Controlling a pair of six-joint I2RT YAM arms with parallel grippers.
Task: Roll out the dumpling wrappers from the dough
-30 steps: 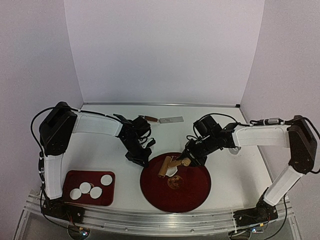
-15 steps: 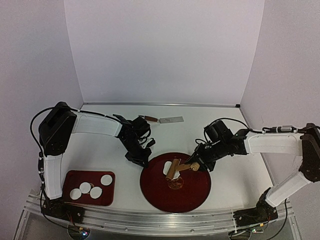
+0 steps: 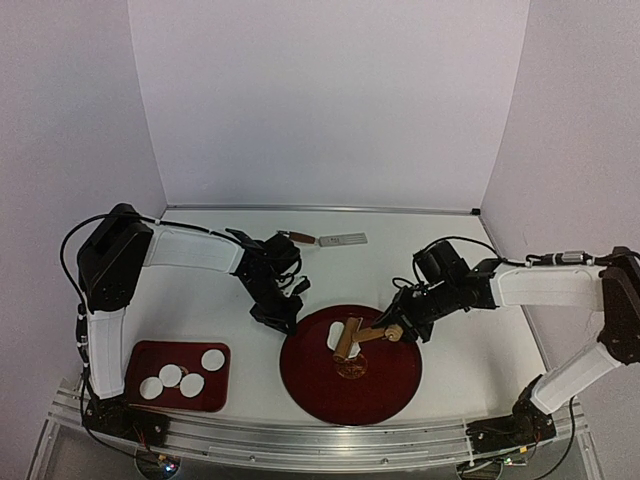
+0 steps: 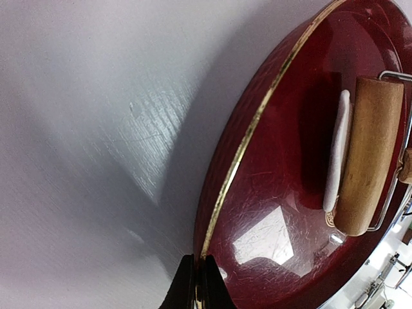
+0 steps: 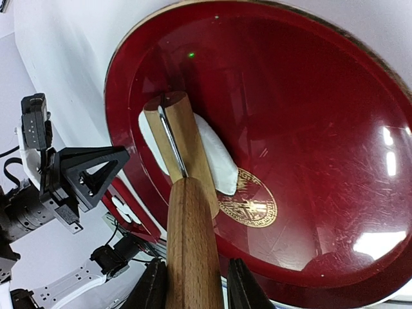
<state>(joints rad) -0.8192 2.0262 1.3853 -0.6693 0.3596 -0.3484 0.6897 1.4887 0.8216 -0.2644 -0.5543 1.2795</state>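
Four dumpling wrappers (image 3: 182,378) lie in a small rectangular tray (image 3: 150,355), nearer than and left of the round red tray (image 3: 350,395) on the counter (image 3: 470,345). On the round tray, a rolling pin (image 3: 350,337) rests over a smooth-edged dough piece (image 3: 336,336), its handle grasped by the right gripper (image 3: 400,328). The left gripper (image 3: 283,318) is clenched on the round tray's far-left rim. A scraper (image 3: 330,239) lies beyond.
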